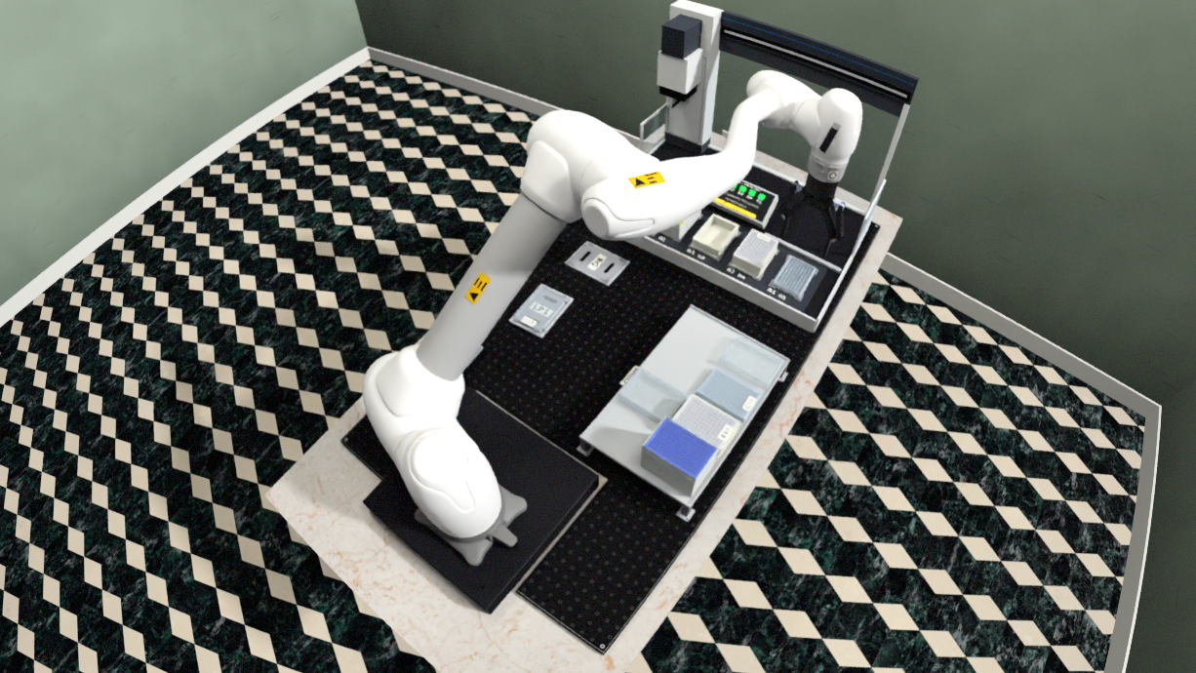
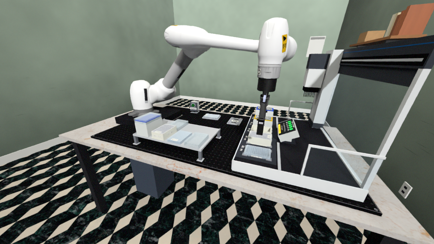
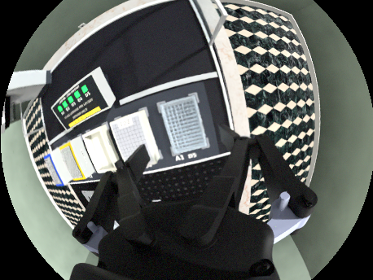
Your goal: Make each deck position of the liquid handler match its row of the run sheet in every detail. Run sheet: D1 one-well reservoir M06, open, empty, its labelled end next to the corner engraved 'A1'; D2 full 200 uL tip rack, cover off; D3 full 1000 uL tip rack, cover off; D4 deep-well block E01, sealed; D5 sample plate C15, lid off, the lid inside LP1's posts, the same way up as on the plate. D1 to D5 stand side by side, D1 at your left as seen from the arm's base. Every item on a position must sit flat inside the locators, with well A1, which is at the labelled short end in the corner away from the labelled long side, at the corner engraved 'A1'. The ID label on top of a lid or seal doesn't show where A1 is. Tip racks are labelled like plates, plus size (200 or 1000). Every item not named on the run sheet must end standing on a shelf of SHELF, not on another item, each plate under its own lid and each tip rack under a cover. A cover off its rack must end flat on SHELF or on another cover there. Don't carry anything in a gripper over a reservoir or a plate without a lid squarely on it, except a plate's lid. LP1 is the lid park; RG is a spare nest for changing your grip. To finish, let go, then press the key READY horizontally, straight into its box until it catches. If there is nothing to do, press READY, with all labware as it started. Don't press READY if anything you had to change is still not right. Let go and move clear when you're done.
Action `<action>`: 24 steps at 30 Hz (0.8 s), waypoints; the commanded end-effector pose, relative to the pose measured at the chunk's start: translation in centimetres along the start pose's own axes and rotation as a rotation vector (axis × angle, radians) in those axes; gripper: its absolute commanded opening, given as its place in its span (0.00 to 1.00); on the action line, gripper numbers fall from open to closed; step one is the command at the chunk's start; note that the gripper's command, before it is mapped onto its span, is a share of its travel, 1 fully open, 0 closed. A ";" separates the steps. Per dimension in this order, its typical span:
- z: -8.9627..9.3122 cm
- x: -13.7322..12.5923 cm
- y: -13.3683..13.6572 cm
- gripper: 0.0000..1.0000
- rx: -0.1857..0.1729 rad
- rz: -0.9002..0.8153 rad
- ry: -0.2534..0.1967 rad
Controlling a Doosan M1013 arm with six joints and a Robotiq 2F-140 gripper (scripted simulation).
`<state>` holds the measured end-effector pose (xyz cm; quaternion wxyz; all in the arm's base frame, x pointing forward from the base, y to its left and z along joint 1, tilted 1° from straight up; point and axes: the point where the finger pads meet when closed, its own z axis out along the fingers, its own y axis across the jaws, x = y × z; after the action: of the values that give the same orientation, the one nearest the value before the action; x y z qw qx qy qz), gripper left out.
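Note:
My gripper (image 1: pixel 815 223) (image 2: pixel 260 132) (image 3: pixel 182 142) is open and empty. It hangs low over the liquid handler's deck, near the right end of the row. In the wrist view the row holds, from left, a blue-rimmed tip rack (image 3: pixel 52 168), a yellow-rimmed tip rack (image 3: pixel 72 156), an open white reservoir (image 3: pixel 103 149) (image 1: pixel 718 236), a white deep-well block (image 3: pixel 131 135) (image 1: pixel 755 253) (image 2: pixel 260 138) and a clear plate (image 3: pixel 182 123) (image 1: pixel 793 275) (image 2: pixel 258 151). A lid (image 1: pixel 541 310) lies on the lid park. The arm hides the two racks in the top view.
The shelf (image 1: pixel 669 351) carries a blue-covered rack (image 1: pixel 679 447), a white plate (image 1: pixel 705 417), a bluish plate (image 1: pixel 730 392) and two clear pieces. The spare nest (image 1: pixel 595 263), a status panel (image 1: pixel 747 199), the pipette gantry (image 1: pixel 682 50) and the READY key (image 2: pixel 193 106) stand around.

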<state>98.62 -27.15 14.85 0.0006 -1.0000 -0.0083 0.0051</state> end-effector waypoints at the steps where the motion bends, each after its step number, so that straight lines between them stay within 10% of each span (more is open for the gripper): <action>1: -0.2 0.0 0.0 0.79 0.000 0.000 0.002; 24: -0.2 0.0 -2.0 0.79 0.000 0.000 0.002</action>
<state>98.59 -26.18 14.82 0.0006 -1.0000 -0.0081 0.0053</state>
